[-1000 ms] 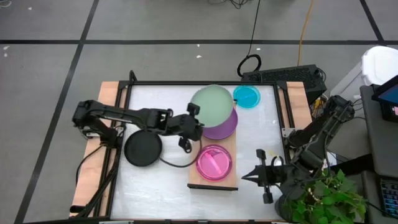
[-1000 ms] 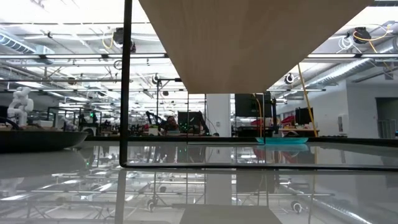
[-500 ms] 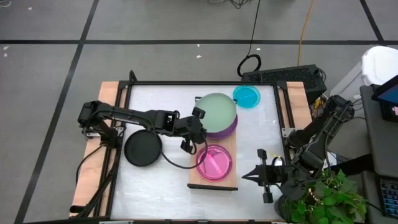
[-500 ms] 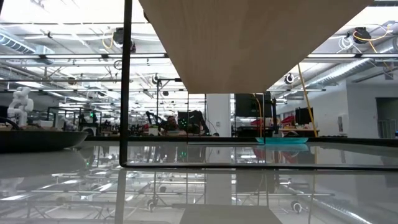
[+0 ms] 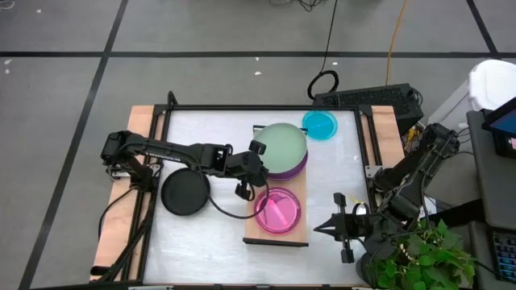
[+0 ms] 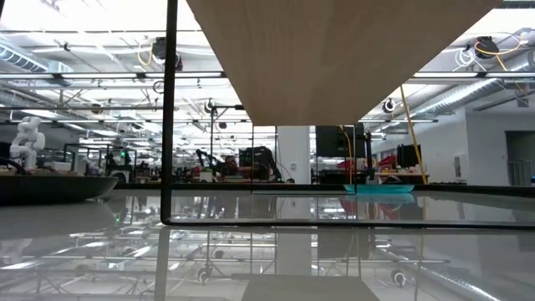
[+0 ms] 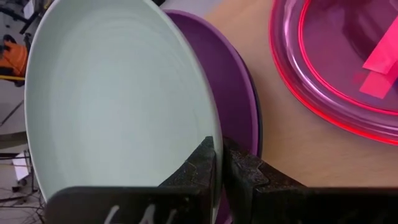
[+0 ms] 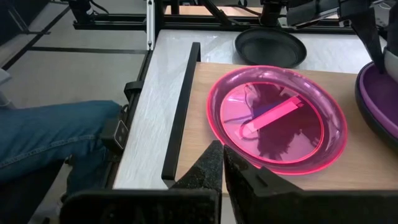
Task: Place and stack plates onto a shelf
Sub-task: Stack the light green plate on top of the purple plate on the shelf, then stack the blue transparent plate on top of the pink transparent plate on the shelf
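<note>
A sage-green plate (image 5: 283,143) lies over a purple plate (image 5: 297,167) at the far end of the light-wood shelf (image 5: 300,234). My left gripper (image 5: 260,159) reaches in from the table's left and is shut on the green plate's rim (image 7: 219,149). A pink plate (image 5: 279,211) lies flat on the shelf nearer the front. A black plate (image 5: 185,193) and a cyan plate (image 5: 320,124) rest flat on the white table. My right gripper (image 5: 317,229) hovers shut and empty beside the shelf's near right corner (image 8: 222,155). My left gripper pinches the green plate's rim (image 7: 213,132) on the side toward the table's left, one finger on the upper face and one beneath. The fingers slant down from the table's left. The plate sits over the purple plate (image 7: 233,93), shifted slightly toward the far left.
The shelf's thin dark frame (image 6: 171,109) stands on the table, and its board's underside (image 6: 334,58) spans the low view. A person's leg in jeans (image 8: 50,140) is beyond the table's edge. A potted plant (image 5: 419,258) and a keyboard (image 5: 371,98) sit outside the table.
My left gripper has moved down and a little toward the table's right and near edge, carrying the green plate. The plate has come down from a raised spot farther back and now covers most of the purple plate. Nothing has moved in the last half second.
</note>
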You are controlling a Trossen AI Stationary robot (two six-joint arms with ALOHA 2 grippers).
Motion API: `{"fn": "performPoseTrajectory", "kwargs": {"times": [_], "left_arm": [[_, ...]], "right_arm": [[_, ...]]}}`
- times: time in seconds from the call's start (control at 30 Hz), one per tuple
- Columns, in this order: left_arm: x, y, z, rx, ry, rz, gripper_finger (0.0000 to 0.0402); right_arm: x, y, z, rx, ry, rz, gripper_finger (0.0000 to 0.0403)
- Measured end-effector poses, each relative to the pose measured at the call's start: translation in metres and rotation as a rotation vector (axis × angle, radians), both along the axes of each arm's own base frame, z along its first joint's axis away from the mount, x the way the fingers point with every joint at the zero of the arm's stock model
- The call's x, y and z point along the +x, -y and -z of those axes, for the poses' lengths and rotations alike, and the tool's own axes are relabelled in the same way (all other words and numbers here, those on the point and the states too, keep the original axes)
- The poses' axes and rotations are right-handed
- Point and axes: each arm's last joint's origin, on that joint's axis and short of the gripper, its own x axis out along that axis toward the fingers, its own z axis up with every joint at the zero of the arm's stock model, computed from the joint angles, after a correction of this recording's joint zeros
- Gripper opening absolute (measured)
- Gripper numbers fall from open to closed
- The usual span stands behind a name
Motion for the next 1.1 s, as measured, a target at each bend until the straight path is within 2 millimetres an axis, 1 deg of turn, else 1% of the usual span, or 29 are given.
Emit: {"fn": "performPoseTrajectory", "kwargs": {"times": [0.27, 0.43, 0.5, 0.67, 0.77, 0.9, 1.1], "left_arm": [[0.0, 0.004, 0.0, -0.006, 0.003, 0.0, 0.0026], [0.0, 0.004, 0.0, -0.008, 0.003, 0.0, 0.0029], [0.0, 0.004, 0.0, -0.01, 0.006, -0.005, 0.004], [0.002, 0.003, -0.002, -0.022, 0.05, -0.052, 0.0098], [0.002, 0.005, -0.003, -0.046, 0.069, -0.091, 0.0122], [0.001, 0.013, -0.006, -0.107, 0.099, -0.135, 0.0131], [-0.003, 0.028, -0.005, -0.114, 0.08, -0.113, 0.0131]], "right_arm": [[0.0, 0.0, 0.001, -0.008, -0.003, 0.005, 0.0], [-0.001, 0.003, 0.002, -0.019, -0.011, 0.041, 0.0], [-0.002, 0.004, 0.004, -0.018, -0.022, 0.051, 0.0], [-0.002, 0.005, 0.005, -0.021, -0.034, 0.062, 0.0], [0.0, 0.008, 0.005, -0.025, -0.037, 0.076, 0.0], [0.002, 0.016, 0.009, -0.055, -0.067, 0.136, 0.0], [0.005, 0.032, 0.015, -0.065, -0.14, 0.245, 0.0]]}}
